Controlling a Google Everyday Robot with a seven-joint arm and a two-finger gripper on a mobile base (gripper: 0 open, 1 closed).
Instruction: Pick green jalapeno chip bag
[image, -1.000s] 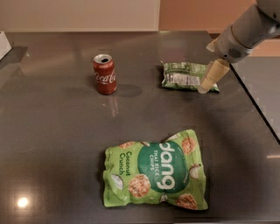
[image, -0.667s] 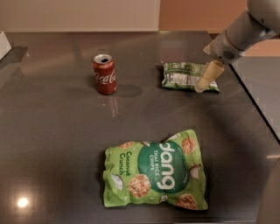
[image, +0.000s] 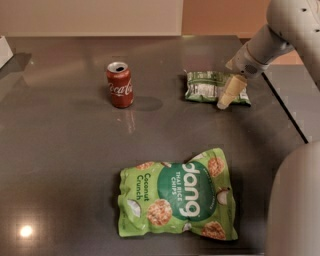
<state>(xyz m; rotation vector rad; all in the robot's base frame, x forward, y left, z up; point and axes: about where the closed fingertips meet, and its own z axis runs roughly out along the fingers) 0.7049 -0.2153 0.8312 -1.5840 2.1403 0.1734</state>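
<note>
The green jalapeno chip bag (image: 206, 87) lies flat on the dark table (image: 65, 150) at the back right; it is small, dark green, with a white label panel. My gripper (image: 226, 99) reaches in from the upper right, its cream-coloured fingertip down over the right part of the bag, at or just above its surface. The arm hides part of the bag's right half.
A red Coca-Cola can (image: 120, 84) stands upright at the back, left of the small bag. A large light-green "dang" rice chips bag (image: 177, 196) lies flat at the front. The table's right edge (image: 285, 112) runs just right of the gripper. Part of the robot body (image: 295, 205) fills the lower right.
The gripper has moved a little to the left and down over the small bag's right end. The bags and the can have not moved.
</note>
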